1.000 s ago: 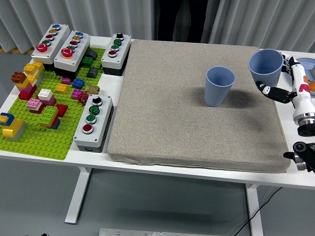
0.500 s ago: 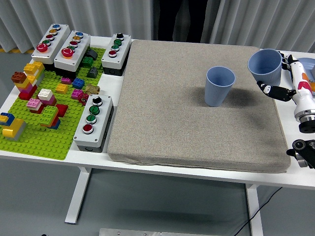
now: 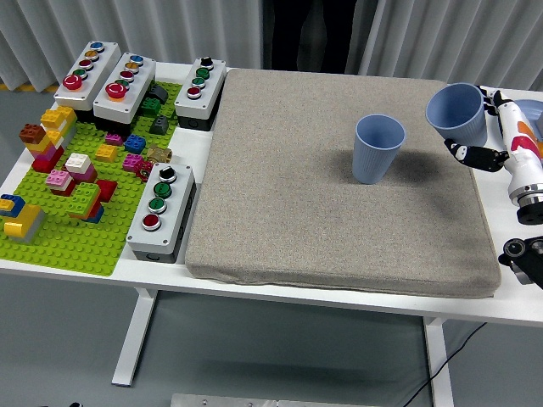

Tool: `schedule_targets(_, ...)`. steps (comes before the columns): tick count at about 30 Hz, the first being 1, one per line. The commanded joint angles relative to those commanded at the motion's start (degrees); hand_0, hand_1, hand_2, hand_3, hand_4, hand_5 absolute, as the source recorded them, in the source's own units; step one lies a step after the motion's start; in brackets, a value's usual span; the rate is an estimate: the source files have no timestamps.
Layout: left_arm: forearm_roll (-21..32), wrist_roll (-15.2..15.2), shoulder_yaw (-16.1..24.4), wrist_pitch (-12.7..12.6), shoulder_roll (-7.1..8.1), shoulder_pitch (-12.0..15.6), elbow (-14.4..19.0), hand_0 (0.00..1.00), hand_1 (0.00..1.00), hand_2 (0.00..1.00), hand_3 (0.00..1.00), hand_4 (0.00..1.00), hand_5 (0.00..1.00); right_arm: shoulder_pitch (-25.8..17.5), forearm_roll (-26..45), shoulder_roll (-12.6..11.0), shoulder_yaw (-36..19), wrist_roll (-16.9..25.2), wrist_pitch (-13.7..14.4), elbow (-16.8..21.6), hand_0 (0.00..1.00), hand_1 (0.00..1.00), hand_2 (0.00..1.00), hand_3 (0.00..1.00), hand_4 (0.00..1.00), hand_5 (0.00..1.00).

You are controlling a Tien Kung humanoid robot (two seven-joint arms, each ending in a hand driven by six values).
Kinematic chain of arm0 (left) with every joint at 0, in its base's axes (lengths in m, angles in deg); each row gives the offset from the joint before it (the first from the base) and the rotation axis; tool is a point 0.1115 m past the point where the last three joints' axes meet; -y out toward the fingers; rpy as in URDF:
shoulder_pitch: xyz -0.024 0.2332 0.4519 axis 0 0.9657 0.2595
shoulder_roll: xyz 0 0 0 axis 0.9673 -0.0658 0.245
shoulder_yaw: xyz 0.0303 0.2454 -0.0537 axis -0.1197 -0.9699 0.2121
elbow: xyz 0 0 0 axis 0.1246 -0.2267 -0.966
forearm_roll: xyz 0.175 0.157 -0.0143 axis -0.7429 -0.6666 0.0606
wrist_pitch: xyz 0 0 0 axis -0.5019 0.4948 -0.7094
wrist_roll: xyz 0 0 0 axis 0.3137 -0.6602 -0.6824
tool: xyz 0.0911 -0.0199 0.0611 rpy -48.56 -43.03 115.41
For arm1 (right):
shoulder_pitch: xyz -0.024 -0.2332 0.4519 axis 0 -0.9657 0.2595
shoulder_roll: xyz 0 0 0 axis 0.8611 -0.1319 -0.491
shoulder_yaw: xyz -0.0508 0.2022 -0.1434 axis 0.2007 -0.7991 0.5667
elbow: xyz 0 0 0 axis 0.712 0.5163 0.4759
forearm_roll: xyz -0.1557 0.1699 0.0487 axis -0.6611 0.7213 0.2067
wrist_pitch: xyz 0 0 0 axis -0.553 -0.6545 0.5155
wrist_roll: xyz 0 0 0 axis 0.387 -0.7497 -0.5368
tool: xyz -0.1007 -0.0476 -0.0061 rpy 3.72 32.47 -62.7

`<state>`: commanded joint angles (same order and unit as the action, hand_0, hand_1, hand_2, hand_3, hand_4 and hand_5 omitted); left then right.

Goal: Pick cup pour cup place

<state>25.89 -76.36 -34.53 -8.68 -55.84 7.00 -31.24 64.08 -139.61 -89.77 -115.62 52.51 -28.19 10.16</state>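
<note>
Two blue ribbed cups are in the head view. One cup (image 3: 377, 148) stands upright on the grey mat (image 3: 322, 229), right of its middle. The second cup (image 3: 457, 114) hangs tilted above the mat's far right corner, held by my right hand (image 3: 482, 127), whose fingers wrap its side and rim. The right forearm (image 3: 519, 174) is white and black and comes in from the right edge. The held cup is a short gap to the right of the standing cup. My left arm is out of sight.
A green baseplate (image 3: 64, 225) with several coloured bricks fills the left side. Button boxes (image 3: 159, 212) stand along the mat's left edge and at the back left. A dark-clothed person stands behind the table's far edge (image 3: 322, 34).
My right hand still has the held cup in about the same place. The standing cup has not moved.
</note>
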Motion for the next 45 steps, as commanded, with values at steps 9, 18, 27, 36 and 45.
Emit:
schedule_targets(9, 0.0, -0.1, 0.2, 0.0, 0.01, -0.1, 0.0, 0.762, 0.801, 0.845, 0.750, 0.515, 0.948, 0.9, -2.9, 0.7, 0.6, -1.2, 0.0, 0.6, 0.787, 0.715, 0.621, 0.674, 0.763, 0.119)
schedule_targets(18, -0.1, -0.1, 0.3, -0.1, 0.06, -0.1, 0.0, 0.762, 0.801, 0.846, 0.750, 0.515, 0.948, 1.7, -4.1, 1.6, 1.2, -2.0, 0.0, 1.2, 0.789, 0.716, 0.622, 0.673, 0.759, 0.115)
schedule_targets(27, -0.1, -0.1, 0.4, -0.1, 0.04, 0.0, 0.0, 0.762, 0.801, 0.846, 0.750, 0.515, 0.948, 1.5, -4.7, 1.8, 1.4, -2.2, 0.0, 1.2, 0.789, 0.716, 0.621, 0.672, 0.757, 0.115)
schedule_targets(36, -0.2, -0.1, 0.4, -0.1, 0.06, 0.1, 0.0, 0.762, 0.801, 0.846, 0.750, 0.515, 0.946, 1.6, -8.6, 1.7, 1.6, -3.2, 0.0, 1.6, 0.790, 0.717, 0.622, 0.669, 0.755, 0.117)
schedule_targets(45, -0.4, -0.2, 0.5, -0.1, 0.11, 0.3, 0.0, 0.761, 0.801, 0.845, 0.750, 0.515, 0.946, 1.9, -12.4, 1.9, 2.1, -4.9, 0.0, 1.9, 0.790, 0.717, 0.622, 0.668, 0.754, 0.118)
